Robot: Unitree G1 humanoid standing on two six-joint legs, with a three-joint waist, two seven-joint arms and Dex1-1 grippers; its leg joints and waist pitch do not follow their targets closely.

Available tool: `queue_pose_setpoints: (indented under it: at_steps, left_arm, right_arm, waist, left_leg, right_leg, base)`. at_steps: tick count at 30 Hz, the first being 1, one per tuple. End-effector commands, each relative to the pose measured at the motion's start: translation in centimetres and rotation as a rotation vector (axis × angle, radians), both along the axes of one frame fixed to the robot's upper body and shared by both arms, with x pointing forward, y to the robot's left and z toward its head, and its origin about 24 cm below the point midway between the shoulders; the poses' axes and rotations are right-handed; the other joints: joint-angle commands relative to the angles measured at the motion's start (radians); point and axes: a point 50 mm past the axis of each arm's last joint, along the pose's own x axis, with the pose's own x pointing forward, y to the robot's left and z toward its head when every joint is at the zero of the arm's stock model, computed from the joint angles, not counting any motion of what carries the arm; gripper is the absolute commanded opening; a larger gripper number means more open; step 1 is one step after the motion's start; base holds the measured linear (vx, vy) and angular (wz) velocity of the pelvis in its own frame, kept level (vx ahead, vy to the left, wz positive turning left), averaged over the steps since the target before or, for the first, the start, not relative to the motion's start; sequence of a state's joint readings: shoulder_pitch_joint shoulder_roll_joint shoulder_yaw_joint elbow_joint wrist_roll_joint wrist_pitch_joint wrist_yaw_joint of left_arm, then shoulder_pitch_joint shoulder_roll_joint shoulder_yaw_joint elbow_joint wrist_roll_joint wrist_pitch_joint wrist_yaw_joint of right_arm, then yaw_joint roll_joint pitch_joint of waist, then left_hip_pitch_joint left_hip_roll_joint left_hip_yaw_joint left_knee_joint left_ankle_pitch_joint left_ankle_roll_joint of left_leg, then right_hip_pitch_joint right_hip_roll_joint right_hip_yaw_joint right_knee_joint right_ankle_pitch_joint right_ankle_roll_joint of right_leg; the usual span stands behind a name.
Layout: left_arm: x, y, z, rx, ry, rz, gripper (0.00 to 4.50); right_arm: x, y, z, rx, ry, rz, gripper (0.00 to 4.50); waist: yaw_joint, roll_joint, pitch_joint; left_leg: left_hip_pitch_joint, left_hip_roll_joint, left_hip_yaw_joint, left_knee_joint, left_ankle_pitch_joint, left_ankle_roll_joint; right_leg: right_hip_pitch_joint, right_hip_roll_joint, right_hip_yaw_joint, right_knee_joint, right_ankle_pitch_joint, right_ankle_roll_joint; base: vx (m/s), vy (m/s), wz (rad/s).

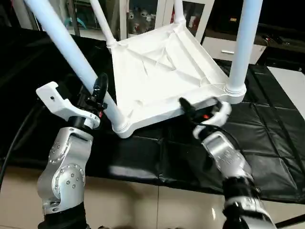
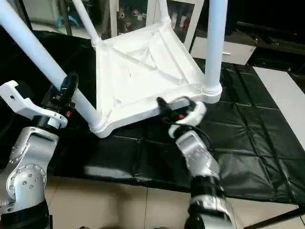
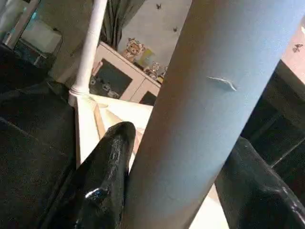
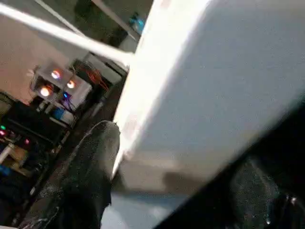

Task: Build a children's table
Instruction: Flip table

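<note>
Left hand (image 1: 99, 90) grasping table leg (image 1: 71, 50); right hand (image 1: 200, 109) reaching for tabletop (image 1: 162, 71) rim; black mat (image 1: 267, 138).

One white top (image 1: 162, 71) lies upside down on one black mat (image 1: 267, 138). Four white legs stand in its corner sockets: one (image 1: 71, 50) at the near-left corner of the top, one (image 1: 243, 43) at the near-right, one (image 1: 102, 21) at the far-left, one (image 1: 178, 10) at the far-right. Two pincers are by the top: the left pincer (image 1: 98, 90) around the near-left leg, the right pincer (image 1: 202, 109) at the top's near rim. Beyond the top stands one glass-fronted cabinet (image 1: 143, 14).
</note>
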State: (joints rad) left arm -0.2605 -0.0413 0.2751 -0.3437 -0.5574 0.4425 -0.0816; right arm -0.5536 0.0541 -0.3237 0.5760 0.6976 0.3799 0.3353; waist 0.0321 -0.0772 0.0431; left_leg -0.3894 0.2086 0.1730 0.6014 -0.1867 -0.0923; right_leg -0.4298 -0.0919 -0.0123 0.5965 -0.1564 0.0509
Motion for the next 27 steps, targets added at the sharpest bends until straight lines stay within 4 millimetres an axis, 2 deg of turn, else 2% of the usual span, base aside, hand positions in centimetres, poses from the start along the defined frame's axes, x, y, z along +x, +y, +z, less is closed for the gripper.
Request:
queue_pose_setpoints:
  at_steps: [1,3,4,8,13,17,23,25,27]
  left_arm:
    - [-0.2,-1.0,0.0,-0.077,-0.007,-0.067,2.3]
    - [-0.3,-1.0,0.0,-0.075,-0.007,-0.07,2.3]
    - [-0.3,-1.0,0.0,-0.075,-0.006,-0.069,2.3]
    - [-0.4,-1.0,0.0,-0.075,-0.004,-0.066,2.3]
    - [-0.5,-1.0,-0.1,-0.076,0.002,-0.064,2.3]
    - [-0.5,-1.1,-0.2,-0.075,0.007,-0.065,2.29]
    - [-0.4,-0.8,-0.4,-0.048,0.027,-0.036,2.29]
    - [-0.3,-0.2,-0.9,-0.026,0.063,0.019,2.98]
    - [-0.3,0.0,-1.0,-0.031,0.059,0.025,2.98]
  right_arm:
    - [0.1,-0.4,-0.6,-0.032,0.031,-0.018,2.96]
    - [0.3,-0.4,-0.5,-0.007,0.028,-0.034,2.86]
    - [0.4,-0.4,-0.4,0.013,0.024,-0.047,2.77]
    - [0.8,-1.0,-0.1,0.07,0.016,-0.109,2.52]
    - [1.1,-2.1,0.1,0.141,0.017,-0.193,2.35]
    - [1.1,-2.2,0.2,0.123,0.0,-0.188,2.16]
    - [1.2,-2.3,0.4,0.071,-0.015,-0.195,2.14]
    - [1.3,-2.3,0.8,0.04,-0.037,-0.198,2.14]
    - [1.4,-2.4,1.2,0.021,-0.053,-0.199,2.14]
  waist:
    - [0.002,0.002,-0.056]
    - [0.004,0.002,-0.056]
    - [0.002,-0.002,-0.055]
    - [0.003,-0.001,-0.053]
    - [0.002,0.0,-0.052]
    - [0.002,-0.001,-0.053]
    - [0.002,-0.002,-0.053]
    - [0.002,-0.001,-0.052]
    - [0.003,-0.001,-0.052]
  left_leg:
    - [0.014,0.001,0.017,-0.068,-0.114,0.033]
    - [0.014,0.002,0.016,-0.068,-0.11,0.038]
    - [0.013,0.002,0.017,-0.069,-0.117,0.042]
    - [0.014,0.003,0.017,-0.07,-0.14,0.044]
    - [0.014,0.003,0.017,-0.071,-0.135,0.041]
    - [0.013,0.002,0.017,-0.07,-0.124,0.044]
    - [0.012,0.003,0.017,-0.071,-0.135,0.038]
    - [0.013,0.004,0.016,-0.072,-0.142,0.037]
    - [0.013,0.002,0.017,-0.071,-0.147,0.032]
  right_leg:
    - [0.049,-0.003,0.004,-0.045,-0.097,-0.167]
    - [0.049,-0.004,0.004,-0.044,-0.088,-0.168]
    - [0.049,-0.004,0.004,-0.044,-0.094,-0.169]
    - [0.047,-0.005,0.004,-0.047,-0.128,-0.164]
    - [0.046,-0.004,0.004,-0.047,-0.127,-0.16]
    - [0.047,-0.003,0.004,-0.046,-0.112,-0.161]
    - [0.046,-0.004,0.003,-0.049,-0.133,-0.153]
    - [0.045,-0.004,0.003,-0.049,-0.137,-0.149]
    - [0.044,-0.004,0.004,-0.05,-0.149,-0.15]
  base:
    - [0.0,0.0,0.0]
    - [0.0,0.0,0.0]
    - [0.0,0.0,0.0]
    - [0.0,0.0,0.0]
    - [0.0,0.0,0.0]
    - [0.0,0.0,0.0]
    - [0.0,0.0,0.0]
    - [0.0,0.0,0.0]
    - [0.0,0.0,0.0]
